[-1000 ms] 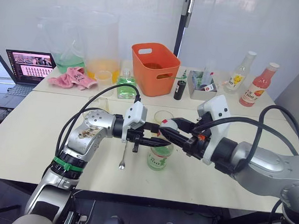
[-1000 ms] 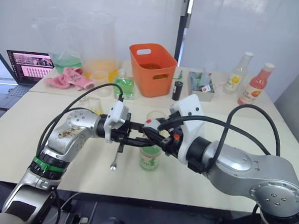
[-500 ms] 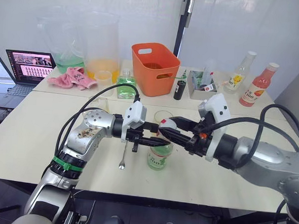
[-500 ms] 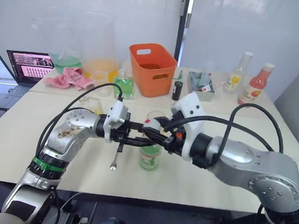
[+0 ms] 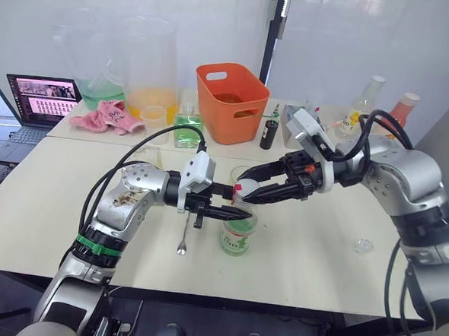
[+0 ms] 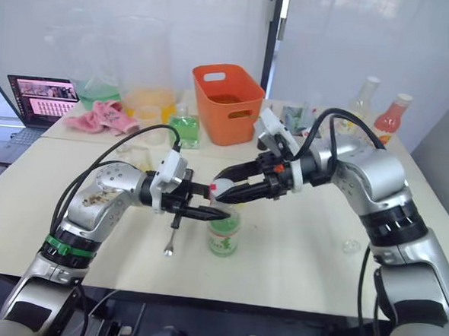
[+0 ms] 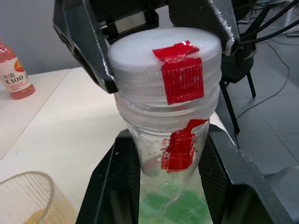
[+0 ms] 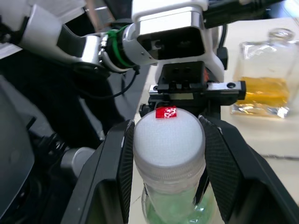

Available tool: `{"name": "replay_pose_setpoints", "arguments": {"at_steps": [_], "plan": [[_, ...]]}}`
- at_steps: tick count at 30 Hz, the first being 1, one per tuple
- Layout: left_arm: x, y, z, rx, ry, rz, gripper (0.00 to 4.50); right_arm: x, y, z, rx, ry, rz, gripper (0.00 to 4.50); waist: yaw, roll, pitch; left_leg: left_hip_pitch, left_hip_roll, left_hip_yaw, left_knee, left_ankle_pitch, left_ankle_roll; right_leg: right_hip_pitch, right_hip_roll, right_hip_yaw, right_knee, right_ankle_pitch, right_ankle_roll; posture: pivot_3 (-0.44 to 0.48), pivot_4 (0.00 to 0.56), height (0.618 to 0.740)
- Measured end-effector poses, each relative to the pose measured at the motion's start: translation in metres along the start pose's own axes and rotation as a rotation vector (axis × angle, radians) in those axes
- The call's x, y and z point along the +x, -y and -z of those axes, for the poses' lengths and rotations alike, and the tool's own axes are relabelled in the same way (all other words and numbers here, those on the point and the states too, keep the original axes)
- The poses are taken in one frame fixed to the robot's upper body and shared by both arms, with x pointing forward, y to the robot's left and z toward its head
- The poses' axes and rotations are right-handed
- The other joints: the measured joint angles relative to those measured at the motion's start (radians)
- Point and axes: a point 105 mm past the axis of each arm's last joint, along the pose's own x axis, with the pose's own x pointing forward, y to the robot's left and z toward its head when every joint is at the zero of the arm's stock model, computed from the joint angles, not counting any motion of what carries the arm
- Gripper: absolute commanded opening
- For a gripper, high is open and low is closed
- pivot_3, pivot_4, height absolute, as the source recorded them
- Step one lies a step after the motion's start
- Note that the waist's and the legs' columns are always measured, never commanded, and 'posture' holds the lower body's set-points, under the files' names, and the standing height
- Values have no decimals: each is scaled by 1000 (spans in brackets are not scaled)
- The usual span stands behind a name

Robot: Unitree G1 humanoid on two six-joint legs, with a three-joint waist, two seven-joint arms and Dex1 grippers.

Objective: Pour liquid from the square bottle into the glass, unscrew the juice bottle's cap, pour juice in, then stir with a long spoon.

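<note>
Head views: the juice bottle (image 5: 236, 233) stands near the front edge of the table (image 5: 39, 202), beside the long spoon (image 5: 185, 230). The left gripper (image 5: 234, 201) pinches the bottle's neck; the right gripper (image 5: 247, 189) is closed on the cap (image 5: 241, 189). Step in hand, judged: unscrewing. Next move calls for twisting the cap while the neck is held fast, then lifting it clear. The glass (image 5: 243, 174) stands just behind the bottle.

Left wrist view: cap (image 7: 164, 58) is still seated on the threads; red tape on cap and neck. A pink bottle (image 7: 13, 72) reads "C100".

Right wrist view: the fingers (image 8: 126, 158) flank the cap. The square bottle (image 8: 262, 81) stands behind.
</note>
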Motion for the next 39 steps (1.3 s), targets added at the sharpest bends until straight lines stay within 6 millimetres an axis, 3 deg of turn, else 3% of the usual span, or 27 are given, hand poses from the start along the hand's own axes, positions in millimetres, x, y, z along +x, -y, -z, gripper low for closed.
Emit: {"name": "replay_pose_setpoints", "arguments": {"at_steps": [24, 39], "plan": [[-2, 2, 0, 5, 5, -33, 1310, 1, 4, -2, -3, -1, -54, 1646, -1, 0, 0, 1, 0, 0, 0, 0, 0, -1, 0, 0, 5, 0, 0, 0, 150, 739], [0, 3, -8, 41, 24, -30, 1310, -3, -1, -15, -34, 1, -29, 1646, -1, 0, 0, 1, 0, 0, 0, 0, 0, -1, 0, 0, 5, 0, 0, 0, 150, 739]]}}
